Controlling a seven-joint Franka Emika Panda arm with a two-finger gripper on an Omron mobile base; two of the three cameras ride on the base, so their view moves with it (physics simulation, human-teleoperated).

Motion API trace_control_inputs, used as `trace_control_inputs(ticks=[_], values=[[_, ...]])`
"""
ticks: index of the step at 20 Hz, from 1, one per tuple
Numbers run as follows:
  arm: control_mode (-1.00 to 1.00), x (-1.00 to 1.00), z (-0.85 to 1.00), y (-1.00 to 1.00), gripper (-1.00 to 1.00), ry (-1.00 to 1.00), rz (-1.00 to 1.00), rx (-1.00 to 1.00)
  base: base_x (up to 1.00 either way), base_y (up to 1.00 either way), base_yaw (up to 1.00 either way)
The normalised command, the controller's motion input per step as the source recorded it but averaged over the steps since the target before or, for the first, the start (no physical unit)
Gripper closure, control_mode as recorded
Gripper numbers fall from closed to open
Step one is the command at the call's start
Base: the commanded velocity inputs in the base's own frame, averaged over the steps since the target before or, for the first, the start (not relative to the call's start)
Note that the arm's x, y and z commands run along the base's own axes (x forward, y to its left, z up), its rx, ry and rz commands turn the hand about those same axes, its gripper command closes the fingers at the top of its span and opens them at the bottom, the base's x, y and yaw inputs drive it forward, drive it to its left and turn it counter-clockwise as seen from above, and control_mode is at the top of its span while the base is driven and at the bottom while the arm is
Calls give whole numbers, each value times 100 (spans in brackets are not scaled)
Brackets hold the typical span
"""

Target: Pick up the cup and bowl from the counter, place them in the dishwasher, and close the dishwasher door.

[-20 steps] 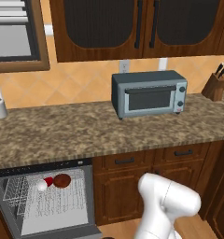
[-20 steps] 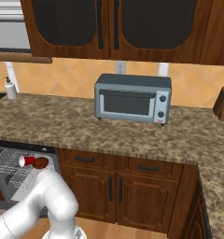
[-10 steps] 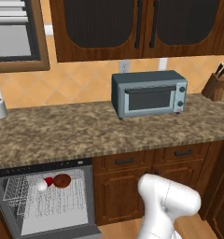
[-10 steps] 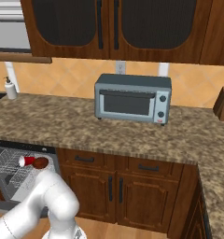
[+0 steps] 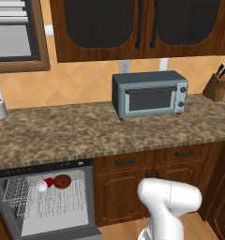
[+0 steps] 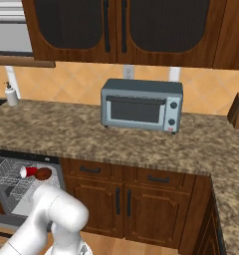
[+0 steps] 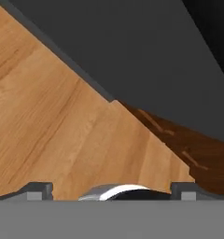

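Cup (image 5: 46, 183) and bowl (image 5: 62, 181) lie side by side on the white rack inside the dishwasher (image 5: 44, 201), off the bench (image 5: 109, 131); nothing has shifted in the last second, so by my reckoning only the dishwasher door (image 7: 132, 51) is left to close. The arm reaches low, its claw (image 7: 112, 190) spread wide and empty, over the wooden floor (image 7: 53, 130) beneath the door's grey panel.
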Motion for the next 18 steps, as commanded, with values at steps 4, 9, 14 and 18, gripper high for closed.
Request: trace_control_inputs(ticks=[4, 9, 14, 18], values=[[-100, 73, -58, 45, -100, -12, 7, -1, 0, 0, 0], [-100, 34, -58, 73, -100, -26, -14, 0, 0, 0, 0], [-100, 75, -8, 34, -100, -78, -35, 2, 0, 0, 0], [-100, 69, 0, 9, -100, -100, -28, 5, 0, 0, 0]])
